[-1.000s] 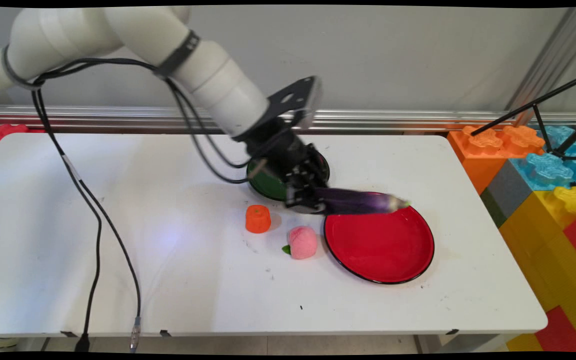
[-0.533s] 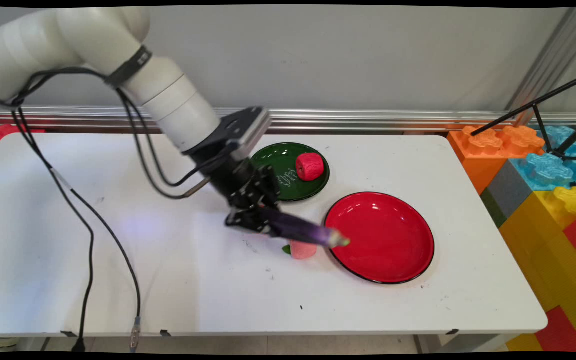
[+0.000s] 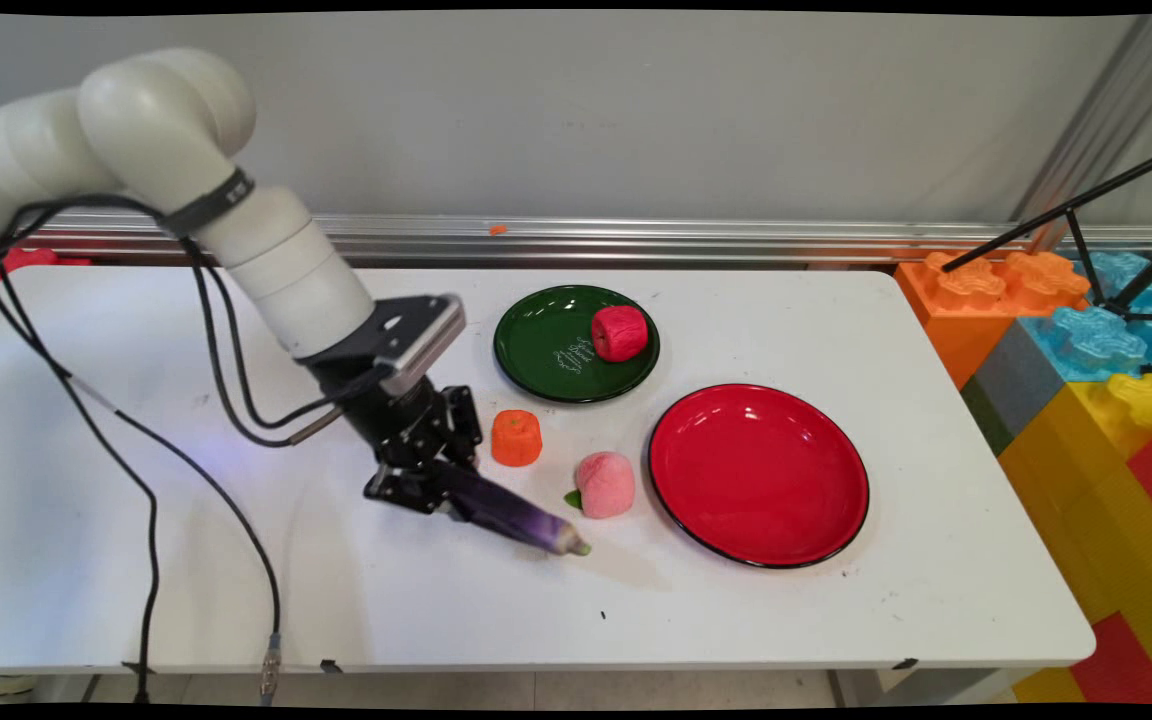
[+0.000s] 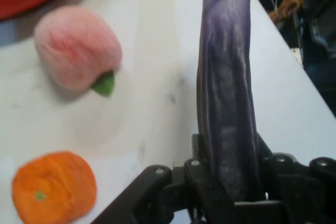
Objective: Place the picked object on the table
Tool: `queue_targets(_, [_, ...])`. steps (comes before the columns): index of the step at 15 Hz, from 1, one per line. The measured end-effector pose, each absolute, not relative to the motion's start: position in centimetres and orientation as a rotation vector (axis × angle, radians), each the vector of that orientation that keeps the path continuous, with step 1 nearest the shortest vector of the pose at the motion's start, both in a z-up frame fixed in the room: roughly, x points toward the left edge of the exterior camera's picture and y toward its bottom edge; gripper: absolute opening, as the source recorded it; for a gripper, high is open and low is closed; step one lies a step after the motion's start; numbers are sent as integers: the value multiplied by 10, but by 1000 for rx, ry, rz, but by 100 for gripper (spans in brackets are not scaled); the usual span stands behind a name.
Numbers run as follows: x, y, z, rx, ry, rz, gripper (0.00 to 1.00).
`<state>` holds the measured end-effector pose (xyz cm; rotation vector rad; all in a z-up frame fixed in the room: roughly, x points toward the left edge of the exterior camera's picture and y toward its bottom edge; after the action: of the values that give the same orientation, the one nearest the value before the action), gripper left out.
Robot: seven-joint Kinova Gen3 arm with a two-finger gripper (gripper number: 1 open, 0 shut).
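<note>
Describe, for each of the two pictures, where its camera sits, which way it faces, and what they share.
Main view: fixed above the table's near side, facing the back wall; shows the white arm and end effector.
Hand view: on the hand, looking along the end effector, whose black linkage rises from the bottom edge.
Shared: eggplant in the end effector, pink peach, orange piece, white table.

White rounded arm (image 3: 236, 230) w/ black band near wrist; black cables (image 3: 186, 470) hang off it. Gray cam plate, black linkage gripper (image 3: 426, 480) w/ silver screws.
</note>
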<state>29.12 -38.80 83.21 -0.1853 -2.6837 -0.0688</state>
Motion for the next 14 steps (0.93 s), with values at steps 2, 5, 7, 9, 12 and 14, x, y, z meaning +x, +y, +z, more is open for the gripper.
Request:
queue_targets(2, [298, -387, 820, -184, -2703, -64, 0])
queue_targets(5, [303, -388, 805, -179, -2722, -53, 0])
queue_targets(7, [305, -389, 796, -177, -2731, -46, 0])
queue_targets(9, [307, -391, 788, -174, -2739, -39, 0])
queue_targets(12, [311, -391, 779, -169, -2750, -36, 0])
queue_targets(14, [313, -391, 776, -167, -2754, -35, 0])
